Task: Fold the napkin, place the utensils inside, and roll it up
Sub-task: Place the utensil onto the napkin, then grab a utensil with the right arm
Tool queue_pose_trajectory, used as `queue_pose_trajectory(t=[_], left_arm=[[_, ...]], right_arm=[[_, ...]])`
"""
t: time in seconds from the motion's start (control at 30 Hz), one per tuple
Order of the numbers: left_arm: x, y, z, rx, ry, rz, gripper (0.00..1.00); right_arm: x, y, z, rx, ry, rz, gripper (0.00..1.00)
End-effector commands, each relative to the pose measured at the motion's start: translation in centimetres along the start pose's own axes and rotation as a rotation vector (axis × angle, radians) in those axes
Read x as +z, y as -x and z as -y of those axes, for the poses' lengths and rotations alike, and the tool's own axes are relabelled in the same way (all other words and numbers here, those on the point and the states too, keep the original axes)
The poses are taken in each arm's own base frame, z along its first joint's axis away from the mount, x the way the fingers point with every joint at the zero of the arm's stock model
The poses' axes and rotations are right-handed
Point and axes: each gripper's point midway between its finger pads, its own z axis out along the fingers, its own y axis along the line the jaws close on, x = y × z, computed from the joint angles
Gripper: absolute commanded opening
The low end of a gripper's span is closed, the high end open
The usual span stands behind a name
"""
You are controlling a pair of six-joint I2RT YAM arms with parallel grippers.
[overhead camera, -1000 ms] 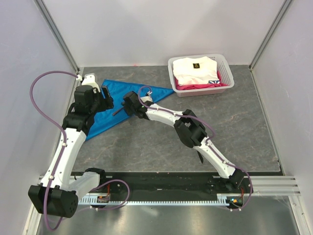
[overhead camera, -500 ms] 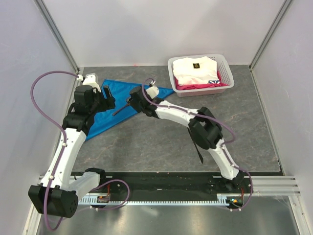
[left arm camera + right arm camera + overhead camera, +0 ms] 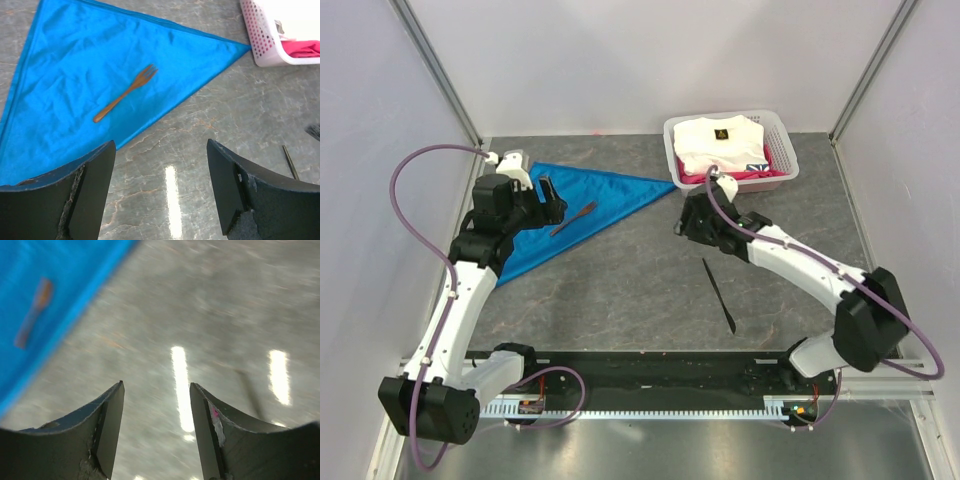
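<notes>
The blue napkin point(image 3: 582, 200) lies folded into a triangle at the back left, and it shows in the left wrist view point(image 3: 90, 65). The brownish fork point(image 3: 573, 218) rests on it, seen also in the left wrist view point(image 3: 125, 93). The dark pointed knife point(image 3: 718, 295) lies on the bare table to the right. My left gripper point(image 3: 552, 200) is open and empty over the napkin's left part. My right gripper point(image 3: 682, 218) is open and empty, between the napkin's right tip and the knife. The right wrist view is blurred and shows napkin point(image 3: 45, 285) and fork point(image 3: 32, 312) at upper left.
A white basket point(image 3: 785, 170) with folded white and pink clothes stands at the back right, just behind my right gripper. Its corner shows in the left wrist view point(image 3: 260, 45). Walls close in the table on the left, back and right.
My right gripper has swung right, from over the napkin by the fork to near the basket. The fork stays on the napkin. The left arm has barely moved.
</notes>
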Motion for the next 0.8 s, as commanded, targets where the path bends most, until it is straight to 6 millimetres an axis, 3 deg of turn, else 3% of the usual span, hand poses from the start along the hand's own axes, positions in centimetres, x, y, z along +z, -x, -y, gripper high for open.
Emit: queue_pose_trajectory(t=[0.0,0.13,0.27,0.47,0.77], left_arm=[[0.3,0.4,1.3,0.028,-0.075,0.014,0.8],[0.6,0.1,1.5,0.032,-0.091,0.001,0.8],[0.7,0.0,1.6,0.04,-0.104,0.002,0.79],[0.8,-0.3,1.6,0.041,-0.107,-0.004,0.79],[0.9,-0.4,1.9,0.039,-0.127,-0.014,0.79]], right_arm=[[-2.3,-2.8,7.9,-0.196,-0.215,-0.136,0.64],[-2.1,-4.5,12.0,-0.223,-0.321,-0.238,0.64],[-1.0,-5.8,13.7,-0.258,-0.363,-0.315,0.63],[0.3,-6.8,13.8,-0.317,-0.345,-0.387,0.57],[0.6,-8.4,13.5,-0.347,-0.269,-0.443,0.55]])
